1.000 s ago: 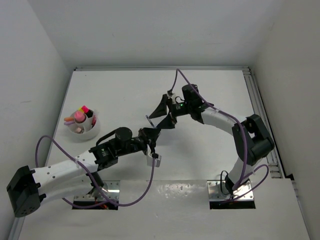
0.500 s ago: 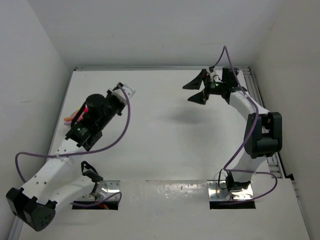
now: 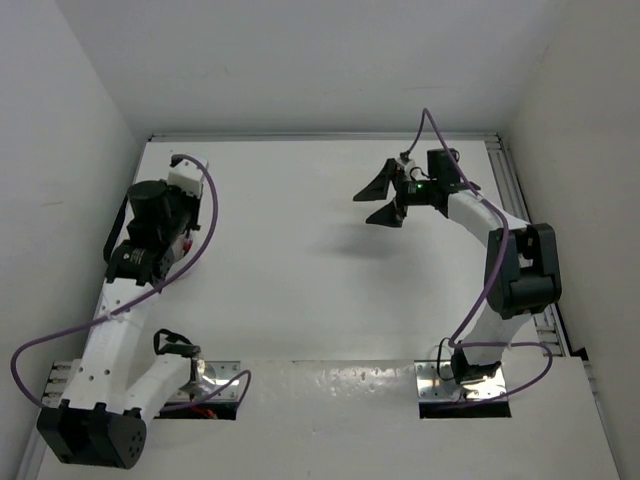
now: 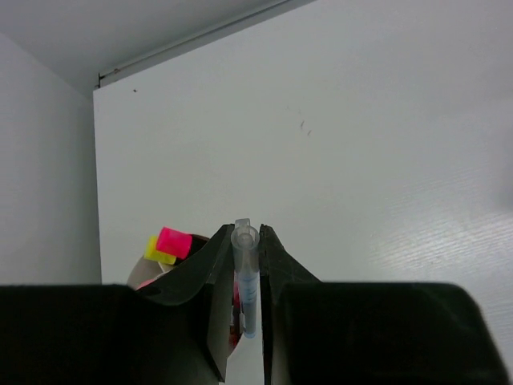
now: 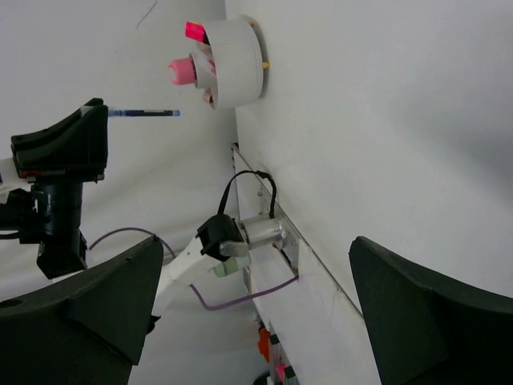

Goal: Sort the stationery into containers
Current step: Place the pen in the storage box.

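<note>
White table: is carrying the dish at its far-left side, mostly under the left arm in the top view.
Left arm: is reaching out along the left wall and hanging its wrist above the dish; by my judgement the step in hand is the delivery of one pen to the container.
Dish: is sitting round, shallow and pale near the left wall, already holding several stubby items.
Right gripper: is hovering just right of the table's middle with its jaws spread wide and nothing between them, well apart from the dish.
Left gripper: is pinching the blue pen, its fingers clenched tight on the barrel.
Next move: is calling for the pen to be centred over the dish opening and lowered before the fingers let go. The right wrist view is placing the pen close to the dish rim, and I cannot tell whether it is directly above the opening.
Pink highlighter: is poking up out of the dish, touching the yellow highlighter beside it.
Blue pen: is showing as a thin, translucent blue barrel with a clear, rounded end sticking out past the fingertips, running straight along the gap between the fingers.
</note>
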Available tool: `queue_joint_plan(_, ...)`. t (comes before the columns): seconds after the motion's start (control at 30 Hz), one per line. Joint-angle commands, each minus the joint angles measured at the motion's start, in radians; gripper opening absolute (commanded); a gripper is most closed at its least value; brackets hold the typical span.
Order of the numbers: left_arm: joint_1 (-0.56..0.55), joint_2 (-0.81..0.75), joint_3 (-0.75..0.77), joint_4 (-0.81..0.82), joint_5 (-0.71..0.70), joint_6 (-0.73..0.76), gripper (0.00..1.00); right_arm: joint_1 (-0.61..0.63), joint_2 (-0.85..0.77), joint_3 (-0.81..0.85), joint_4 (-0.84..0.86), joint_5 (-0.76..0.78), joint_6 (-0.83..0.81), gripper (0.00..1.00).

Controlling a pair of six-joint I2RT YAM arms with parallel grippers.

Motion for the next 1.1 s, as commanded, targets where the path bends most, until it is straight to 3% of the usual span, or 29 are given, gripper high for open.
queue_joint_plan(0.0,0.058,-0.046,-0.023,0.016,0.083,0.072,0.00,0.011,-0.041,-0.012,0.014,-0.002,-0.029,0.96)
queue_joint_plan(0.23,0.135,-0.015,-0.109,0.103,0.144,0.127,0.00,0.012,-0.030,0.006,-0.025,0.004,-0.066,0.96)
queue_joint_plan(0.7,0.287,0.143,-0.119,0.195,0.353,0.209,0.03,-0.026,-0.030,0.017,-0.110,0.006,-0.147,0.98)
queue_joint_plan(1.07,0.366,0.125,-0.227,0.240,0.479,0.183,0.19,-0.041,-0.033,0.012,-0.127,0.003,-0.162,0.98)
